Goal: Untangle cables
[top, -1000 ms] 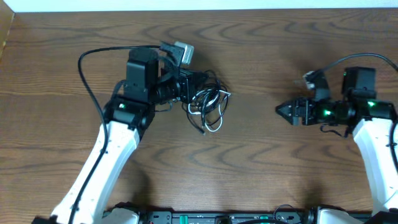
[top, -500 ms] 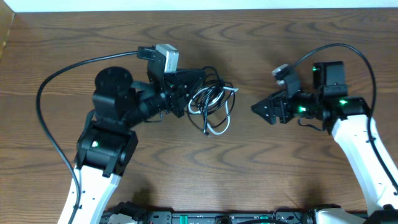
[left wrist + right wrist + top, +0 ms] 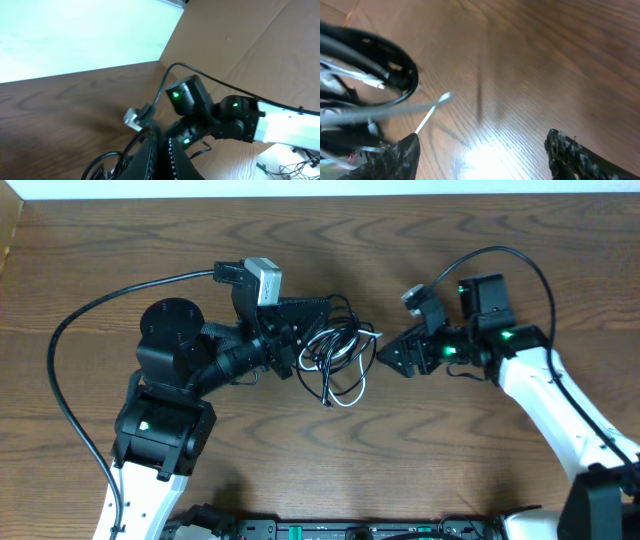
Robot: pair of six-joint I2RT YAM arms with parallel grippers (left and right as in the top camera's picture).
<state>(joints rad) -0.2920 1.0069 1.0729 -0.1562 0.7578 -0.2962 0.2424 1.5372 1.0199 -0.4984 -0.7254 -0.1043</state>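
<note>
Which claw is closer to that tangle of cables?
Left. The left gripper is shut on the cables at the bundle's left edge. The right gripper is open and sits just off the bundle's right side.

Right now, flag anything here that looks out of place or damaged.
Nothing looks damaged or spilled. Only the cables stand out: black and white loops knotted in one bundle, pinched in the left fingers.

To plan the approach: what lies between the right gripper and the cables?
Overhead view: only a sliver of bare table separates right gripper from cables.
</note>
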